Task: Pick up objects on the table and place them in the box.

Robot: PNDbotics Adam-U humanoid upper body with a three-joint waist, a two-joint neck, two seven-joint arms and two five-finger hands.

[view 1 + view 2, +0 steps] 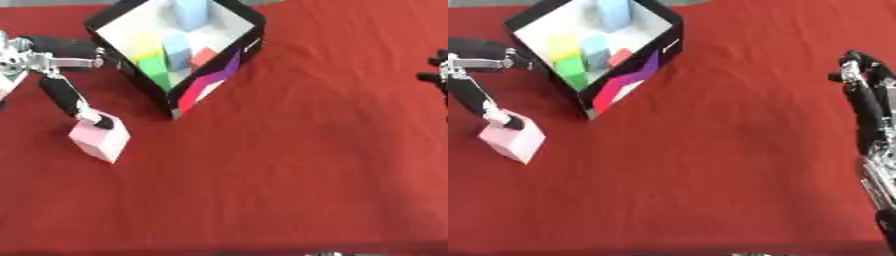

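Fingers [74, 102] of the left hand [39, 62] reach down at a slant, tips touching the pink block [100, 139] — nothing gripped; right hand [868, 95] idle, fingers straight.

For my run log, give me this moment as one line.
left hand: fingertip on pink block, not gripping | right hand: idle, open, right edge | box: holds several blocks | red cloth

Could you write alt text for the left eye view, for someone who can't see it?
A robot's left hand reaches down from the left, a fingertip touching the top of a pale pink block on a red tablecloth. Beside it stands an open box already holding coloured blocks. The right hand barely shows at the right edge.
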